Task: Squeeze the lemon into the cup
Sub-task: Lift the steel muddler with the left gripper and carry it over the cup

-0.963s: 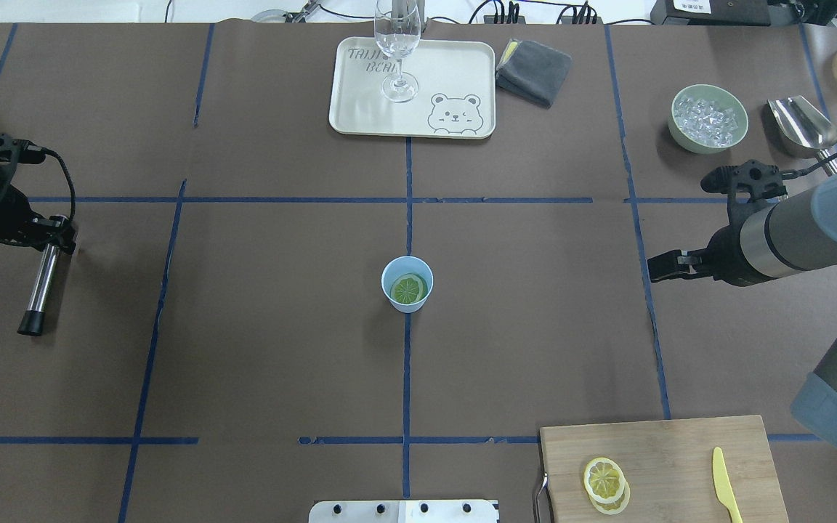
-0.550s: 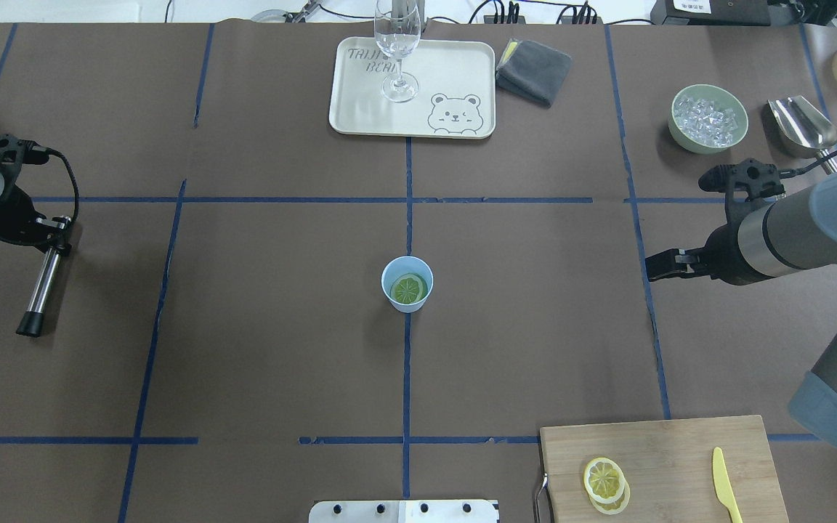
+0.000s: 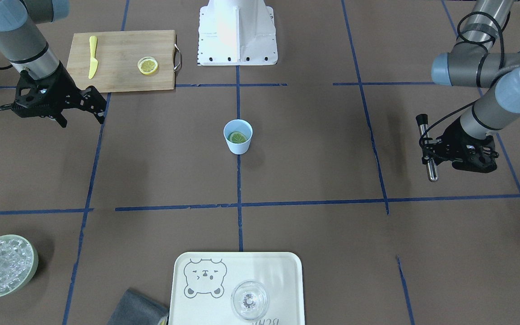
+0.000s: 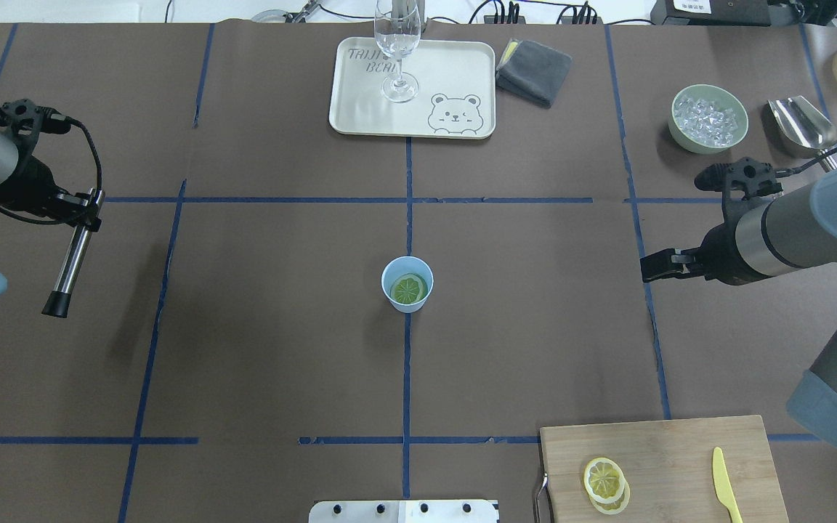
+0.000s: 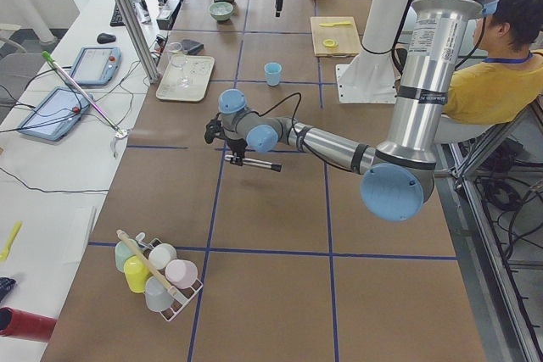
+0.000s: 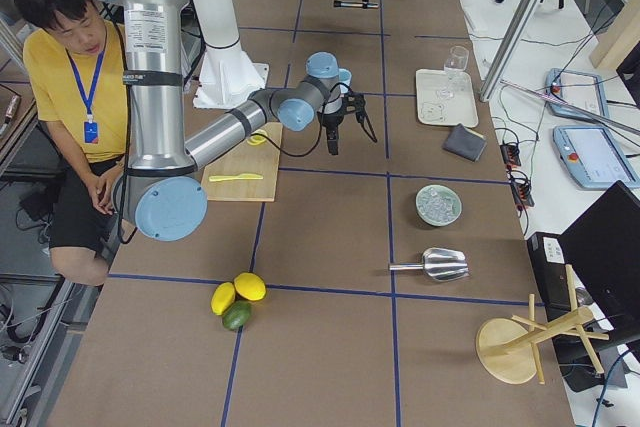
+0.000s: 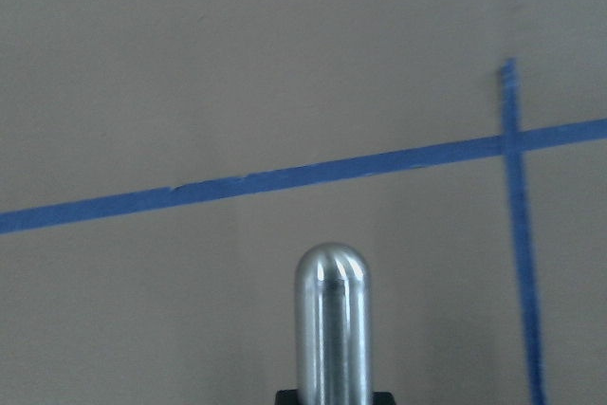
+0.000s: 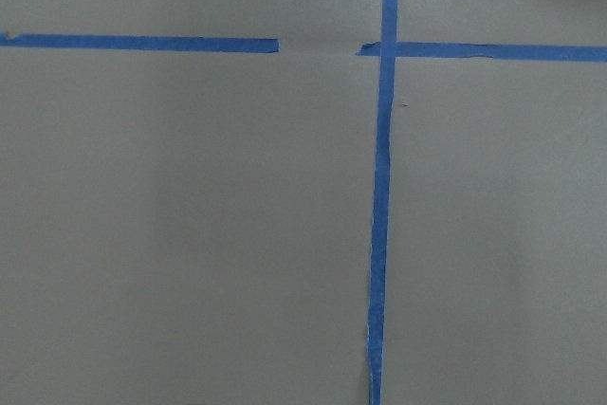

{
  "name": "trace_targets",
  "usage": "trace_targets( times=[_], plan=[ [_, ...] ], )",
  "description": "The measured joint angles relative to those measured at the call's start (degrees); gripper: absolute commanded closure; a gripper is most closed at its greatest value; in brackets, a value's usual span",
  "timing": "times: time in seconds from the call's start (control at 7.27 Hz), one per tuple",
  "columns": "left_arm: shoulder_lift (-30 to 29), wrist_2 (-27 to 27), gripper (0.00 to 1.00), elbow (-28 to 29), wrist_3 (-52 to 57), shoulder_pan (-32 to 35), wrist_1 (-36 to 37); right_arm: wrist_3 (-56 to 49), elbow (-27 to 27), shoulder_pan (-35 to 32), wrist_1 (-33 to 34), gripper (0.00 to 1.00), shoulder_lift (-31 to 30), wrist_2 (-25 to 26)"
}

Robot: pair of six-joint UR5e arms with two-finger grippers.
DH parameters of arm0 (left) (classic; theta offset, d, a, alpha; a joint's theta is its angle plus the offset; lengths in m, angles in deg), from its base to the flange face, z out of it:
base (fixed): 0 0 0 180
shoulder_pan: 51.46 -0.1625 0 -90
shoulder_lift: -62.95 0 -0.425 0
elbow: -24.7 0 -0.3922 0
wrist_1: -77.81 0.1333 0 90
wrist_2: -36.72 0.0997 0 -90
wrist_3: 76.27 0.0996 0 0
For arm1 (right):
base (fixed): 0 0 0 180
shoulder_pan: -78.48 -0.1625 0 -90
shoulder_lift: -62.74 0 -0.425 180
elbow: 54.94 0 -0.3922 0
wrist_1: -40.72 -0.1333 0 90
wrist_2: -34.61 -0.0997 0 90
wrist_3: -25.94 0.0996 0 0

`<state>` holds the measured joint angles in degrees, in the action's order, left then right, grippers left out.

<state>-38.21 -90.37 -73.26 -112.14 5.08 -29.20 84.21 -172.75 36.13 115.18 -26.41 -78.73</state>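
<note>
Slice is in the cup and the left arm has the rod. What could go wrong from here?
1. The cup stands free, with the empty right gripper far off; pressing the lemon slice with the metal rod may tip or slide it.
2. The left gripper holds the rod near one end, so it may pivot in the jaws.

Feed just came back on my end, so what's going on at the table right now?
A lemon slice lies inside the light-blue cup at the table's middle. The left gripper is shut on a metal rod, held off to the robot's left, away from the cup. The right gripper is open and empty. Two spare slices sit on the cutting board.
</note>
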Motion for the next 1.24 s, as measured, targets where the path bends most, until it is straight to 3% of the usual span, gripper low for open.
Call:
trace_targets(
  times=[0.28,0.55,0.69,0.96,1.24],
  plan=[
    [-8.95,0.69,1.0,-9.86,0.88,-2.89,11.19,-0.05,-0.16,-0.9,-0.01,0.0,0.01,-0.93],
    [-18.12,4.48,1.0,-16.46,0.63,-9.85,13.88,-0.08,-0.44,-3.08,-0.01,0.0,-0.36,-2.96],
    [-21.32,6.85,1.0,-16.73,0.86,-12.33,9.44,-0.07,-0.52,-3.79,-0.01,0.0,-0.58,-3.35],
    [-22.31,17.07,1.0,-15.51,-0.71,-17.19,-10.1,-0.5,-0.62,-6.11,-0.01,0.0,-1.48,-4.1],
    [-21.63,36.42,1.0,-11.24,-2.06,-24.15,-28.96,-0.9,-0.72,-8.65,-0.01,0.0,-2.38,-5.81]
  ],
)
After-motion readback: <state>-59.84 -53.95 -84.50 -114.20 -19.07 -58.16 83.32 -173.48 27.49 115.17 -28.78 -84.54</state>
